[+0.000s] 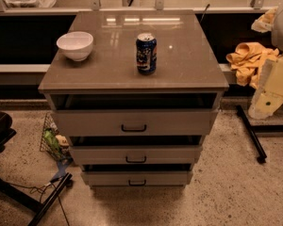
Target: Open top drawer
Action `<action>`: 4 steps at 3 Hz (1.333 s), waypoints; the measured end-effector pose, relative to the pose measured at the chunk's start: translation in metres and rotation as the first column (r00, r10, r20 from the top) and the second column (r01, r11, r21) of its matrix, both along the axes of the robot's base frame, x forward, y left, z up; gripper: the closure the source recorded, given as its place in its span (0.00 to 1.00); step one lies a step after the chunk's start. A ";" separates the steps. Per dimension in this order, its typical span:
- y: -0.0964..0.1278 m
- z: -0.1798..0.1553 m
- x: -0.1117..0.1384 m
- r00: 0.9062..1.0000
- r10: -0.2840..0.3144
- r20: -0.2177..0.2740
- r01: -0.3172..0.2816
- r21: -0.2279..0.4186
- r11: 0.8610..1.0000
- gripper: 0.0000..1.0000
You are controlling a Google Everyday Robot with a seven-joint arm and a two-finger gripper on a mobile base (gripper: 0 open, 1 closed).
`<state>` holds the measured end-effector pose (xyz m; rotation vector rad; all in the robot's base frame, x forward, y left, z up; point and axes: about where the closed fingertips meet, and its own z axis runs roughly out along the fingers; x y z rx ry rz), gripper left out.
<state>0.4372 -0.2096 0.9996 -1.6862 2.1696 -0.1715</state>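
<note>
A grey-beige cabinet (132,74) stands in the middle with three drawers. The top drawer (134,121) is the widest, with a small dark bar handle (134,128) at the centre of its front. Its front stands a little out from the cabinet, with a dark gap above it under the countertop. The two narrower drawers (136,154) sit below it, stepped back. My gripper (272,86), a pale cream part of the arm, is at the right edge of the view. It is well above the cabinet top, well to the right of the drawer handle and touching nothing.
A white bowl (75,45) and a blue soda can (146,53) stand on the countertop. A yellow cloth (247,60) hangs to the right. A black stand leg (252,133) lies on the floor at right. A wire basket (52,140) and black chair legs (33,197) are at left.
</note>
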 end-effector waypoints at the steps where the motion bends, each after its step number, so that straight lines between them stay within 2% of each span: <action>1: 0.000 0.000 0.000 1.000 0.000 0.000 0.000 0.000 1.000 0.00; 2: -0.002 -0.014 0.005 1.000 -0.011 0.027 0.009 0.058 0.998 0.00; 3: -0.011 -0.062 -0.005 0.999 -0.026 0.047 0.016 0.191 0.982 0.00; 4: -0.014 -0.127 -0.007 0.992 -0.044 0.115 0.000 0.360 0.933 0.00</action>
